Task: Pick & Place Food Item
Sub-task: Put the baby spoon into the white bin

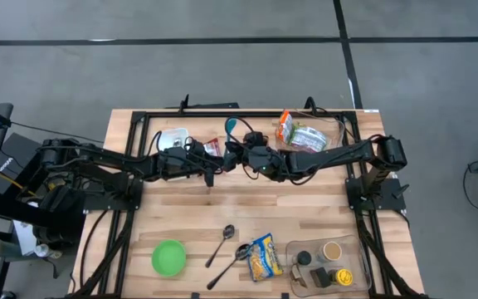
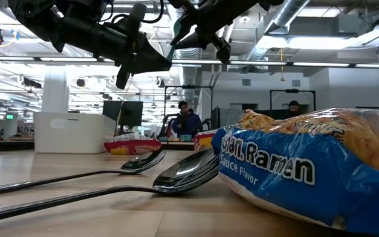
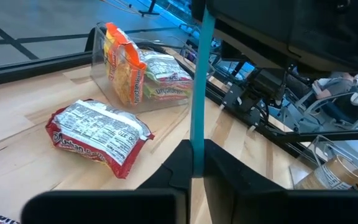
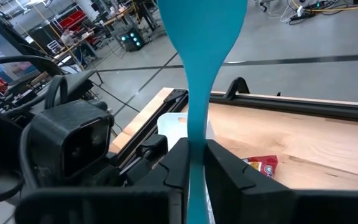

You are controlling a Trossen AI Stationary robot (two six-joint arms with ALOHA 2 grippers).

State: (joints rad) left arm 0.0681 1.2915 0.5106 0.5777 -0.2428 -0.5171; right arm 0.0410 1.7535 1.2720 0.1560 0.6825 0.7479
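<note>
Left gripper [image 1: 221, 159] and right gripper [image 1: 244, 154] meet over the back middle of the table [image 1: 322, 216] in the high view, with a teal spoon [image 1: 231, 126] sticking up where they join. A red noodle packet [image 1: 212, 148] lies on the wood just beside them. A clear bin [image 1: 343, 131] of more packets sits at the back right. A green bowl [image 1: 169, 257], 2 metal spoons [image 1: 221, 244] and a blue and yellow noodle pack [image 1: 263, 256] lie near the front edge.

From the low view, the 2 arms cross high above the table. Which gripper is which I cannot tell there. The noodle pack [image 2: 308, 171] fills the foreground beside the 2 metal spoons [image 2: 176, 174].

Through the left wrist view, the left gripper [image 3: 197, 152] is pinched on the teal spoon's thin handle [image 3: 199, 81]. The red packet [image 3: 98, 137] lies flat on the table below, apart from the fingers, near the clear bin [image 3: 98, 59].

Through the right wrist view, the right gripper [image 4: 196, 152] is also clamped on the teal spoon [image 4: 201, 62], higher on the stem under its broad end.

My reading: this is a hand-over of the spoon between the arms, and no food item is held yet. Next, 1 gripper must let go while the other keeps a firm pinch, then the freed arm can drop to the red packet.
</note>
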